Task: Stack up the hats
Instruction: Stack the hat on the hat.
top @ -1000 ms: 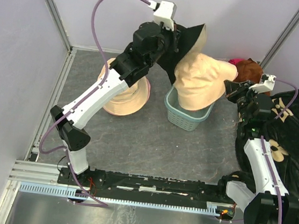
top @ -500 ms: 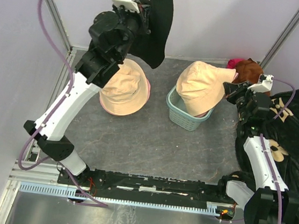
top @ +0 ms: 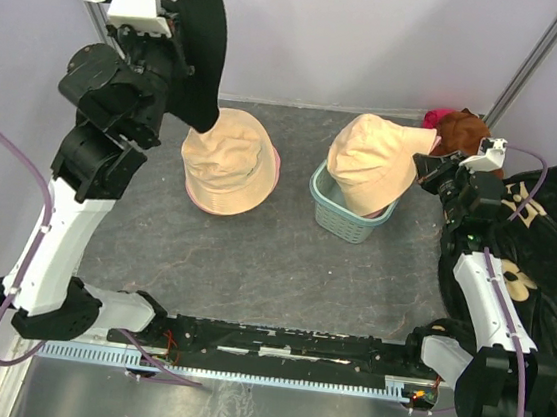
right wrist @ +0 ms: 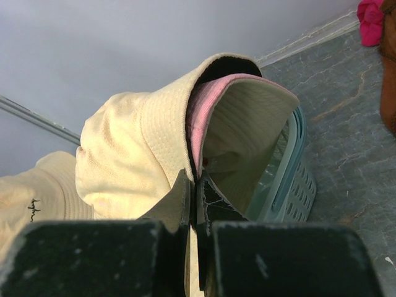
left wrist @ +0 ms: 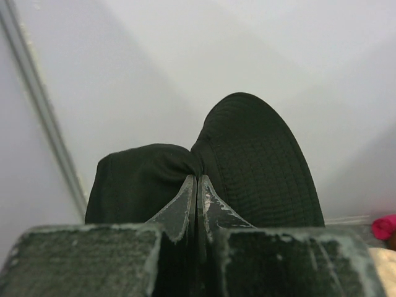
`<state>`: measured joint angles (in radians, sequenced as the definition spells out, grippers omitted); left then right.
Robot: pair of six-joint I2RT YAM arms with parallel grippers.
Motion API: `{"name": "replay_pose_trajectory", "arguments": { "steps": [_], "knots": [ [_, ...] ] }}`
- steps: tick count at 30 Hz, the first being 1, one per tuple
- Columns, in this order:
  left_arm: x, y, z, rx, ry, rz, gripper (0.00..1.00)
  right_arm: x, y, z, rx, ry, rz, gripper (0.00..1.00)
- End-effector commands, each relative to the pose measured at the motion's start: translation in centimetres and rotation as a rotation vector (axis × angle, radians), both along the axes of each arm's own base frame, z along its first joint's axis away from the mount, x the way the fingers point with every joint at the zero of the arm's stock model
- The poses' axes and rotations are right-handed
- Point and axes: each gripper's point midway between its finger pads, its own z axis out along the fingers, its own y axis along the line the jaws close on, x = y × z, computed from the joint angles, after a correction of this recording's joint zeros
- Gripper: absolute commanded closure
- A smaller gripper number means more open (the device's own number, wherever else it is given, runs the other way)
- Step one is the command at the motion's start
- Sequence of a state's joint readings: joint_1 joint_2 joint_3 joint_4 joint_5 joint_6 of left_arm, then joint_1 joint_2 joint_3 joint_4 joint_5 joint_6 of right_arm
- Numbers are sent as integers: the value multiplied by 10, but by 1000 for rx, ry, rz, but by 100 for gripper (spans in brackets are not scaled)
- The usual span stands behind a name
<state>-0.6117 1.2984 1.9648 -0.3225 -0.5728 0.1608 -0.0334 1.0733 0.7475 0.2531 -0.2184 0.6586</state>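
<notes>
My left gripper (top: 172,43) (left wrist: 197,180) is shut on a black hat (top: 202,51) (left wrist: 260,167), held high at the back left, above the table. My right gripper (top: 428,157) (right wrist: 195,180) is shut on the brims of a beige hat (top: 369,164) (right wrist: 124,154) with a pink hat (right wrist: 201,105) nested inside it. That pair hangs partly in the teal basket (top: 342,223) (right wrist: 298,167). Another beige hat (top: 226,154) (right wrist: 31,192) sits on a pink hat (top: 274,171) on the table, left of the basket.
A black blanket with beige flowers (top: 544,259) is heaped along the right side, under my right arm. A rust-brown cloth (top: 465,127) and a bright pink fabric (top: 437,114) (right wrist: 371,18) lie at the back right corner. Walls stand close behind and to the left.
My left arm has swung up and to the left, carrying the black hat away from the basket. The right gripper has kept its grip on the beige hat, which has settled lower.
</notes>
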Motion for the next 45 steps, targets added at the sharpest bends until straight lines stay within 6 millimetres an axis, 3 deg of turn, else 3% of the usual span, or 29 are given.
{"name": "replay_pose_trajectory", "arguments": {
  "steps": [1,6,11,18,25,29,34,39,45],
  "knots": [
    [-30,43,1,57,50,127,97,0,9,24,9,-62,35,99],
    [-46,75,-34,122,164,256,97,0,15,23,10,-63,51,99],
    [-44,73,-71,170,257,260,97,-2,18,24,6,-64,58,99],
    [-8,22,-133,230,411,108,97,-2,19,21,2,-61,53,99],
    [46,-41,-213,320,584,-14,97,-1,22,9,5,-46,58,99],
    [64,-80,-244,398,653,-64,97,-1,22,7,2,-44,56,99],
    [74,-113,-270,460,700,-96,97,-4,23,4,-3,-40,58,99],
    [74,-126,-294,481,743,-109,97,-7,23,4,-10,-42,62,99],
    [67,-127,-280,422,717,-126,97,-9,24,6,-15,-45,66,99]
  ]
}}
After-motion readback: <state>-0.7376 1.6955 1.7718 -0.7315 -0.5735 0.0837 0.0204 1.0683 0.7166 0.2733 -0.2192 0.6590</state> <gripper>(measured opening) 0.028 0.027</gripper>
